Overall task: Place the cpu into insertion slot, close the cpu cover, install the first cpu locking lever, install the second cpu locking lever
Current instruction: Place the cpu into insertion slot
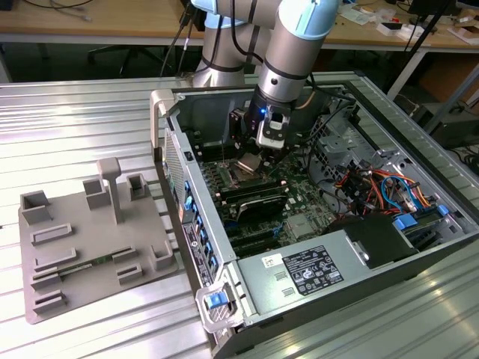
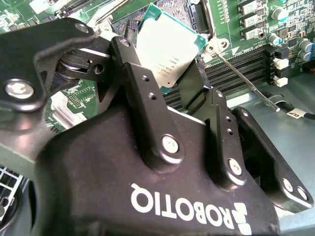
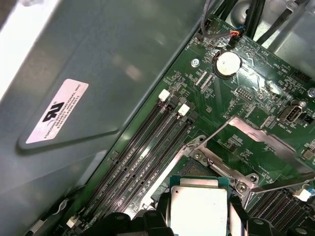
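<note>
Gripper (image 1: pixel 259 155) clamped on cpu (image 3: pixel 198 209), upper centre of exterior view. Held over insertion slot (image 3: pixel 194 171), cpu cover (image 3: pixel 261 143) raised open.

Bright, even room light falls on the computer case (image 1: pixel 178 172); the ribbed table (image 1: pixel 75 112) beside it throws pale glare. Inside the case lies soft shadow, where the cpu (image 3: pixel 199 209) gleams dully.

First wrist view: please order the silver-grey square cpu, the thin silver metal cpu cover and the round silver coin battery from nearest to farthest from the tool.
1. silver-grey square cpu: gripped in the tool itself.
2. thin silver metal cpu cover: raised open, just beyond the cpu.
3. round silver coin battery: farthest, well beyond the cover.
</note>
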`<action>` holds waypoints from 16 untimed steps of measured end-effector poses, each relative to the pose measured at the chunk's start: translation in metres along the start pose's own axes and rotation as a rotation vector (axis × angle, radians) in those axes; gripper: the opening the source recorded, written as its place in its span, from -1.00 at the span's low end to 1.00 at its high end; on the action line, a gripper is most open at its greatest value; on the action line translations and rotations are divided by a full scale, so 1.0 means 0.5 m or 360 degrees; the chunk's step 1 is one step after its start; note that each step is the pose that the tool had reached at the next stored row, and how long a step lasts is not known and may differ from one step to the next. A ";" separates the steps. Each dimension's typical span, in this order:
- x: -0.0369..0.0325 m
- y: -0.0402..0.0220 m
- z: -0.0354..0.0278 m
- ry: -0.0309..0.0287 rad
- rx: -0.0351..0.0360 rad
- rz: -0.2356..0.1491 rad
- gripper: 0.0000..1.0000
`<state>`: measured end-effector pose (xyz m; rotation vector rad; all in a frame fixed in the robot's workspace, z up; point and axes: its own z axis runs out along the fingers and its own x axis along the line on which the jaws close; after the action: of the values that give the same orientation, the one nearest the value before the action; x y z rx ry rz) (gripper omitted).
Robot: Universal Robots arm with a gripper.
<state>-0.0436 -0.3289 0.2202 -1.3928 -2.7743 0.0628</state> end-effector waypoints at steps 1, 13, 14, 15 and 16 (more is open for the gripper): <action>0.000 0.000 0.000 0.00002 0.0000 0.0003 0.09; 0.000 0.000 0.000 0.00016 -0.0001 0.0029 0.09; 0.000 0.000 0.000 0.00017 -0.0001 0.0032 0.09; 0.000 0.000 0.000 0.00018 -0.0001 0.0035 0.09; 0.000 0.000 0.000 0.00019 0.0000 0.0037 0.09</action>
<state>-0.0436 -0.3289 0.2200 -1.4251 -2.7573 0.0622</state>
